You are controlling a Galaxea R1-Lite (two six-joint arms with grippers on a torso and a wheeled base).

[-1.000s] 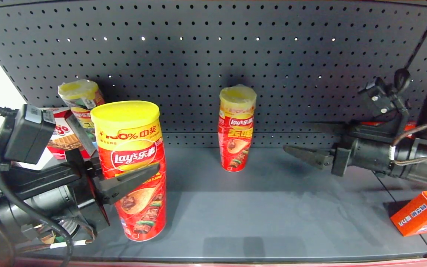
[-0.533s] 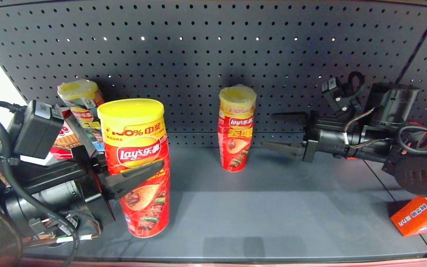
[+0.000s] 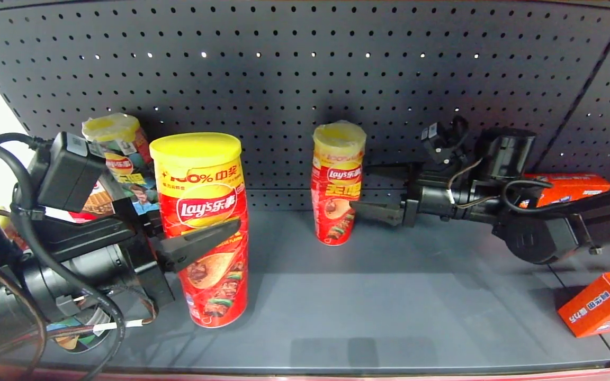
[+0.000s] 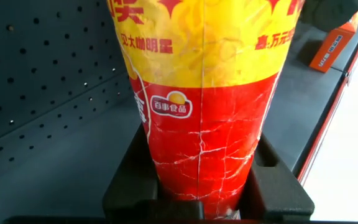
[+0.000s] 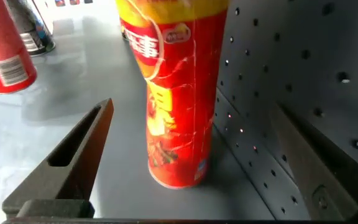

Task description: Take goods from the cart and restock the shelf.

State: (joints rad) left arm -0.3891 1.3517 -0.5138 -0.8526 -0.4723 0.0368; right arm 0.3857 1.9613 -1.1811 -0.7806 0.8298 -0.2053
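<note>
Red and yellow cardboard sits between the fingers of my left gripper (image 3: 215, 222): it is closed on the large chips can (image 3: 202, 174), around the middle of its body. The can is upright, with its yellow lid on top. In my left wrist view the two black fingers press the can from both sides. Its base is at the level of the grey shelf (image 3: 389, 296), near the front edge, but I cannot tell if it touches the board.

My right gripper (image 3: 360, 186) holds nothing. Its jaws stand wide apart, and the tips are just beside the small chips can (image 3: 337, 180). In my right wrist view this can (image 5: 179, 124) stands between the lines of the two fingers, with a free gap on each side. It is upright on the shelf, close to the pegboard wall (image 3: 284, 79).

Behind my left arm a third can (image 3: 117, 143) leans against the pegboard, with a wafer box (image 3: 93, 198) beside it. One orange box (image 3: 607, 309) lies at the front right of the shelf, and another orange box (image 3: 564, 188) lies at the back right.
</note>
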